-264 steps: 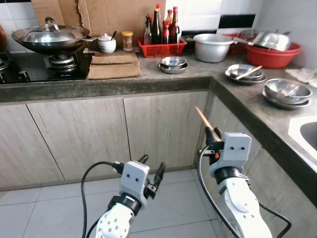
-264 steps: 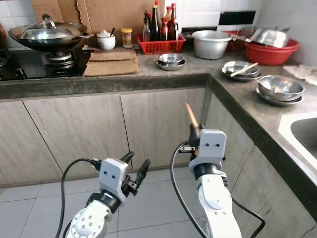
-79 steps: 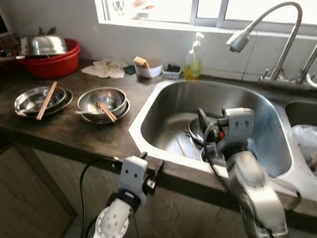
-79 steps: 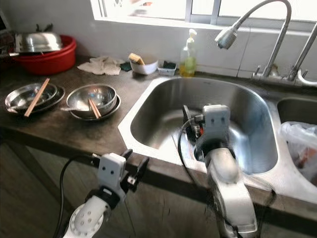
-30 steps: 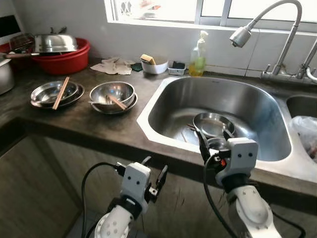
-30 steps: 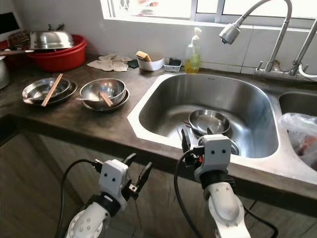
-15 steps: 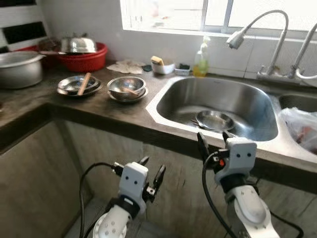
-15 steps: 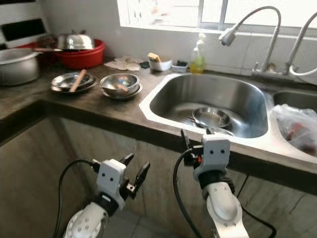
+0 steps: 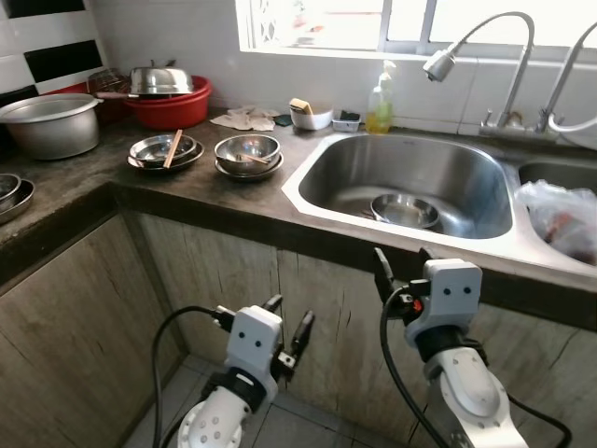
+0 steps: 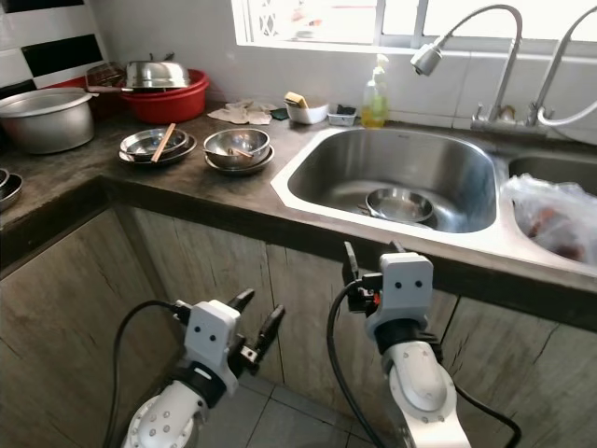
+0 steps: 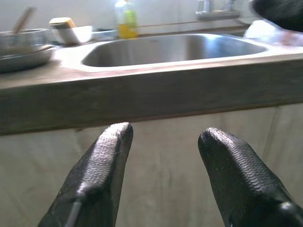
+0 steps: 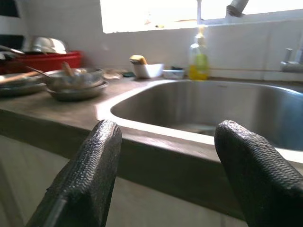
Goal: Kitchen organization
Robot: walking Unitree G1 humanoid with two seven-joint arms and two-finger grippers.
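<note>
A steel sink [image 9: 322, 201] is set in the dark counter, with a steel bowl [image 9: 405, 210] lying in its basin. Left of the sink stand two stacks of steel bowls, one [image 9: 247, 153] with a chopstick in it and one [image 9: 162, 150] with a chopstick across it. My right gripper [image 9: 401, 261] hangs open and empty in front of the counter edge, below the sink. My left gripper [image 9: 289, 315] is lower, before the cabinet doors, also open and empty. In the wrist views the left gripper [image 11: 163, 137] and the right gripper [image 12: 165, 132] both face the counter front.
A red basin [image 9: 177, 107] with a steel lid and a large steel pot [image 9: 51, 121] stand at the back left. A soap bottle [image 9: 379, 89], a small white dish [image 9: 311, 117] and two taps [image 9: 485, 56] line the wall. A plastic bag [image 9: 560, 215] fills the right basin.
The view turned from the stove counter to the sink, then backed away. My right gripper held a chopstick, reached into the sink and came back empty. The left arm stayed low.
</note>
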